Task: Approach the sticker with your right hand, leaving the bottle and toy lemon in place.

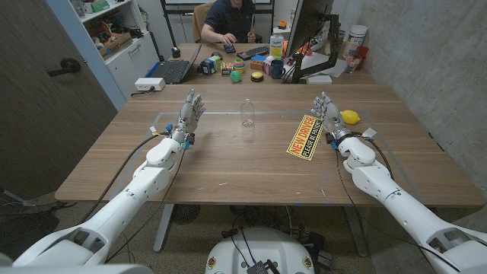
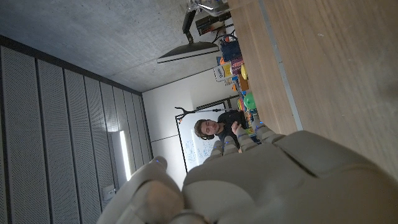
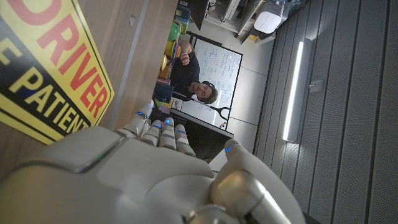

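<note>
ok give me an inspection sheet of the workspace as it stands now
surface: wooden table, a taped outline along its far part.
job's things: yellow sticker lies flat beside the right hand; clear bottle upright mid-table; toy lemon just beyond the right hand.
clutter: laptop, mugs, small toys and a monitor on the far desk.
hands: left hand holds nothing, fingers apart; right hand holds nothing, next to the sticker, contact unclear.
cables: black cables run along both forearms.
surroundings: seated person at the far desk, shelf unit at far left, grey wall at right.
</note>
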Available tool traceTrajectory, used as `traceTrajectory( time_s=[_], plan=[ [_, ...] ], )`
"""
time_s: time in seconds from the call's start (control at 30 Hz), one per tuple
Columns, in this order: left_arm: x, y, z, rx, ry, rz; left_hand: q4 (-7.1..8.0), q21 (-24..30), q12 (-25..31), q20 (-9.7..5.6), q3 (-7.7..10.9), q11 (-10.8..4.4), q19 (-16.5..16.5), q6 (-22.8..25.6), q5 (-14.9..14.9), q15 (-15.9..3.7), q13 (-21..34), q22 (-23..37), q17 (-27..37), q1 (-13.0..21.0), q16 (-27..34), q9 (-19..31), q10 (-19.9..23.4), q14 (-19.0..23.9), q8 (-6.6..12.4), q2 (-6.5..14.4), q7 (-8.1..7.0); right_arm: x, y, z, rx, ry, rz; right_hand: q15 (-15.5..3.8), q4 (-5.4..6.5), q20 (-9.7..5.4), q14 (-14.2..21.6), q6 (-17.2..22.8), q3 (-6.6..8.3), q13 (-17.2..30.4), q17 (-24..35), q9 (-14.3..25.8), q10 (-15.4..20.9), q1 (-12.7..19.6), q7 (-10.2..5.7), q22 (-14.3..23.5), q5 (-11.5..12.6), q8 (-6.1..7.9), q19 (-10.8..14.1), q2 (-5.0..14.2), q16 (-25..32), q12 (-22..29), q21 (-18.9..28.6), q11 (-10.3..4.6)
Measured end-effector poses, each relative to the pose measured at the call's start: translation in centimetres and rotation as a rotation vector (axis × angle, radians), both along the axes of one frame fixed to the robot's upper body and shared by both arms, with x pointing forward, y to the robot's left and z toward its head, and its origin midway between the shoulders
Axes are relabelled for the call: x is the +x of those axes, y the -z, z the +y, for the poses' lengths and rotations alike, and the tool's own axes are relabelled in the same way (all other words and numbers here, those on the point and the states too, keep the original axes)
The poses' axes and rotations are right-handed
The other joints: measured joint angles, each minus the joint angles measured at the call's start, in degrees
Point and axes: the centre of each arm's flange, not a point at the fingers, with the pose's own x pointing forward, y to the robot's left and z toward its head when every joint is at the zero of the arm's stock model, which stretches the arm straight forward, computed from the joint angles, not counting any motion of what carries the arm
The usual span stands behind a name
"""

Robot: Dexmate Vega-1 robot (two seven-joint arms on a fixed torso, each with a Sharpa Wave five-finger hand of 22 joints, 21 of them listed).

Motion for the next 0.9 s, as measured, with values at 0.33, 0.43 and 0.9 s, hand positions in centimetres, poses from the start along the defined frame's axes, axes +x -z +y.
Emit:
traceTrajectory(
  time_s=[0.33,0.43,0.9],
  plan=[
    [0.01,0.03,0.44,0.002,-0.002,0.005,-0.01,0.0,0.0,0.02,0.0,0.0,-0.01,0.01,0.0,0.0,0.0,0.0,0.0,-0.02,0.02,0.09,0.0,0.0,0.0,-0.02,0.0,-0.02,-0.01,0.23,0.011,0.004,-0.003,0.0,0.0,0.0,0.01,0.0,0.0,0.0,-0.01,0.03,-0.15,0.0,-0.01,0.0,0.0,0.0,0.0,0.0,0.0,0.0,0.0,0.14],
    [-0.01,0.03,0.42,0.003,-0.002,0.006,-0.01,0.0,0.0,0.21,0.0,0.0,-0.2,0.01,0.0,0.0,0.0,-0.01,0.0,-0.02,0.01,0.09,0.0,0.0,0.0,-0.02,0.0,0.03,0.03,0.11,0.014,0.006,-0.002,0.0,0.0,0.64,0.0,0.0,-0.01,0.0,-0.01,0.02,-0.15,0.0,-0.01,-0.01,0.0,0.0,0.24,0.0,0.0,0.0,0.0,0.14],
    [0.05,-0.03,-0.01,0.01,-0.004,0.011,0.23,-0.24,-0.01,0.21,-0.26,-0.01,-0.2,0.02,0.0,0.0,-0.01,-0.01,-0.01,-0.02,0.01,0.09,0.01,0.0,0.0,-0.02,0.01,-0.1,-0.09,-0.65,0.014,0.05,-0.018,5.46,0.01,8.66,-0.7,-1.13,-0.07,0.26,0.26,0.02,-1.32,-0.23,-3.43,-0.01,0.23,0.0,0.23,0.23,-0.39,0.0,-1.73,0.64]
  ],
)
